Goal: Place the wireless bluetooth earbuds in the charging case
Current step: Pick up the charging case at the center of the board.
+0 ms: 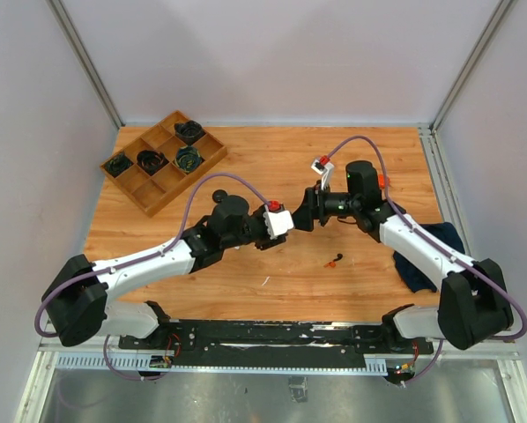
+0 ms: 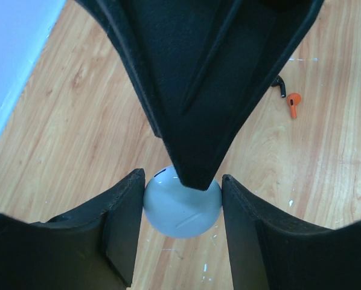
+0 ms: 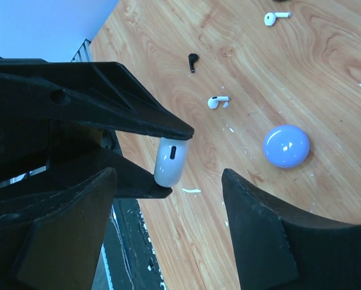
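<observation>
Stage: early. No earbud seated so far as visible; white charging case (image 2: pixel 182 212) held clear of the table (image 1: pixel 263 159), apparently shut.
Left gripper (image 2: pixel 182 202): clamped on the white charging case, one finger on each side, at mid-table.
Right gripper (image 3: pixel 168 175): spread wide and carrying nothing. Faces the case head-on, with one finger tip seeming to touch its upper edge in the left wrist view.
Earbuds: all loose on the wood. Orange earbud (image 2: pixel 293 104) and black earbud (image 2: pixel 281 84) just beside each other, right of centre and nearer than the grippers. Two white earbuds (image 3: pixel 217 101) (image 3: pixel 276 18) and another black bud (image 3: pixel 192 60) scattered well apart beneath the left arm's side.
Left to do, by judgement: open the lid, pick up buds one at a time, seat each in its socket.
Surroundings: pale purple round case (image 3: pixel 286 146) lying flat near the white buds; wooden tray (image 1: pixel 128 190) at far left holding black coiled cables (image 1: pixel 189 132); dark blue cloth (image 1: pixel 435 247) at the right edge.
In the way: nothing between grippers and buds. Likely trouble is both grippers crowded round one small case, and tiny buds lying flat on the wood.
</observation>
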Controlling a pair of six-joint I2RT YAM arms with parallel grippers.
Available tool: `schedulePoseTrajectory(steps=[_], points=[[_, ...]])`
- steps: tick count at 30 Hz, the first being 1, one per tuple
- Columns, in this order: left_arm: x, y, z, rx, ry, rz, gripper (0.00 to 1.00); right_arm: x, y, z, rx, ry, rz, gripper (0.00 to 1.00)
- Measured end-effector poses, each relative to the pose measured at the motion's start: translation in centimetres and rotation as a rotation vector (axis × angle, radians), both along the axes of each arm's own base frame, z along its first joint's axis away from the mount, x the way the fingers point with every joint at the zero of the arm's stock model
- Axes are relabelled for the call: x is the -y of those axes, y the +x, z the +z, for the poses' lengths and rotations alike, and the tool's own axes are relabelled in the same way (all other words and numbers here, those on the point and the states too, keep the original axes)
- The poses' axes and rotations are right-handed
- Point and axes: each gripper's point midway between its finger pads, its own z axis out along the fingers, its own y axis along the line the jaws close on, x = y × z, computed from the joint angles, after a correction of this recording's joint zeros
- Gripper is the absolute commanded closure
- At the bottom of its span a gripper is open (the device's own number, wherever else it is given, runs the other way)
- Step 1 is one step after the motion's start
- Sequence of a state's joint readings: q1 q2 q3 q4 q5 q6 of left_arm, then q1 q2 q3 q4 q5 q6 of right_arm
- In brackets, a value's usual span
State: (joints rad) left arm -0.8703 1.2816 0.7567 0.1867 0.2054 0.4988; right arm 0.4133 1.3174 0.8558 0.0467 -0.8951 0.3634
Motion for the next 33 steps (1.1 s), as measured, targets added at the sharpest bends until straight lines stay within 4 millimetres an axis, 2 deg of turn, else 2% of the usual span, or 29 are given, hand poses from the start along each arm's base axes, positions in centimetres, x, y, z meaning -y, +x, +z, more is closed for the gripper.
schedulePoseTrajectory(steps=[11,16,19,27,33], points=[[0.5,-0.6,-0.1,0.002,0.003,-0.026,0.57,-0.9,-0.3,-1.3,-0.036,-0.018,0.032,0.46],[0.6,-0.6,-0.3,0.001,0.009,-0.03,0.57,-1.5,-0.5,-0.6,-0.017,-0.013,0.058,0.55],[0.7,-0.7,-0.6,-0.003,0.014,-0.036,0.58,-1.7,-0.5,-0.4,-0.006,-0.008,0.071,0.56],[0.8,-0.9,-0.6,-0.001,0.014,-0.045,0.58,-1.9,-0.5,-1.2,-0.024,-0.031,0.089,0.59],[0.8,-1.0,-0.6,-0.004,0.015,-0.046,0.58,-2.1,-0.8,-1.7,-0.016,-0.053,0.1,0.68]])
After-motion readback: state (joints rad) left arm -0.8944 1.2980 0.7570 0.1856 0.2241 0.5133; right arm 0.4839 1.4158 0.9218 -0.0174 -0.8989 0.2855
